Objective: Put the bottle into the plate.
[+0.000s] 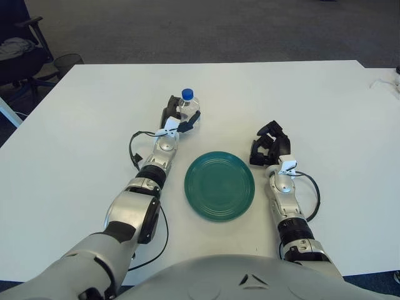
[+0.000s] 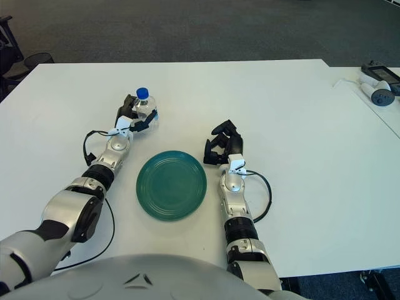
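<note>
Blue-capped bottle [image 1: 188, 105] stands gripped by the outstretched left hand [image 1: 176, 119], fingers [image 1: 192, 119] wrapped around it.

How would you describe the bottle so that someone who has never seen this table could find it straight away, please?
Start at the round green plate near the front middle of the white table. Look just beyond its far left edge, where the left hand has its fingers wrapped around the bottle. It is small, clear and upright with a blue cap, the only bottle there; the right hand shows right of the plate.
</note>
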You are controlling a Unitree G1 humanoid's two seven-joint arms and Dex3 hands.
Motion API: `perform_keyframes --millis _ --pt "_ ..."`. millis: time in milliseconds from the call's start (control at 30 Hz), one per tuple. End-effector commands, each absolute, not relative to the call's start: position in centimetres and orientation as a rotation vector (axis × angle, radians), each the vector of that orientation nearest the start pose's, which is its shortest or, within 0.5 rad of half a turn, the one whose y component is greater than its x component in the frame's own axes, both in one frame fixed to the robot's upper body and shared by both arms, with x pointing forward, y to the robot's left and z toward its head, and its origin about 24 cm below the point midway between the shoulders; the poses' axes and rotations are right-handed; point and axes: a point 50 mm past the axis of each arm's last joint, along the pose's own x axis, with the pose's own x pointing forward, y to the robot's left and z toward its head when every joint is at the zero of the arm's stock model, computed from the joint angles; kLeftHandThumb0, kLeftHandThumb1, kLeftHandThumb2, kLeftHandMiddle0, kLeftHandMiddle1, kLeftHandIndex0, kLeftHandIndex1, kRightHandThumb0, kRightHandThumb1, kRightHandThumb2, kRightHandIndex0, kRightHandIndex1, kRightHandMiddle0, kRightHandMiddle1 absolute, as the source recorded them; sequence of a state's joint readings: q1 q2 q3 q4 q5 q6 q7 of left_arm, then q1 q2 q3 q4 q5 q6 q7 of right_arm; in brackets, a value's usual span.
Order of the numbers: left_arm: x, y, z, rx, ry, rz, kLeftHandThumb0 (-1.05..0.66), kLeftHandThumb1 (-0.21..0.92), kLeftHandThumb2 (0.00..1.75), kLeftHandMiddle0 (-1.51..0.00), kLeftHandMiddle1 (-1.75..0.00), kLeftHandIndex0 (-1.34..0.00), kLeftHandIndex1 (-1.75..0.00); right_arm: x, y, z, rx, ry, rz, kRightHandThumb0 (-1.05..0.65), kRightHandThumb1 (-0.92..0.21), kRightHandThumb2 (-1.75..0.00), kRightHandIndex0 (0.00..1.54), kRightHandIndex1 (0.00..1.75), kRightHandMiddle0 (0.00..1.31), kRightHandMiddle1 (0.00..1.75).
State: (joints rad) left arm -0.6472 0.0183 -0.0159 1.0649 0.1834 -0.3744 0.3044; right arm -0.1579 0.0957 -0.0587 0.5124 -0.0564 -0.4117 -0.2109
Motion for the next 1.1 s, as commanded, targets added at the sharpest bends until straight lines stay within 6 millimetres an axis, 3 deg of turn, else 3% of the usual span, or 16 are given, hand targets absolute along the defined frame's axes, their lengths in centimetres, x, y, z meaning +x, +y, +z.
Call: perform_keyframes --millis 0,1067 --pt "35.14 11.66 3.37 0.233 -0.011 0.087 -0.08 0.4 1.12 -1.15 -1.75 -0.91 -1.75 25.81 -13.45 -1.93 0.059 0.081 -0.206 0.0 -0.02 -1.61 0.88 1.61 0.61 1.75" --pt "34.99 11.54 3.17 0.207 -0.006 0.099 -0.04 0.36 1.22 -1.21 -1.75 -0.97 -1.75 25.85 -13.55 -2.17 0.047 0.094 -0.204 0.0 -0.01 -1.62 0.88 1.61 0.62 1.75"
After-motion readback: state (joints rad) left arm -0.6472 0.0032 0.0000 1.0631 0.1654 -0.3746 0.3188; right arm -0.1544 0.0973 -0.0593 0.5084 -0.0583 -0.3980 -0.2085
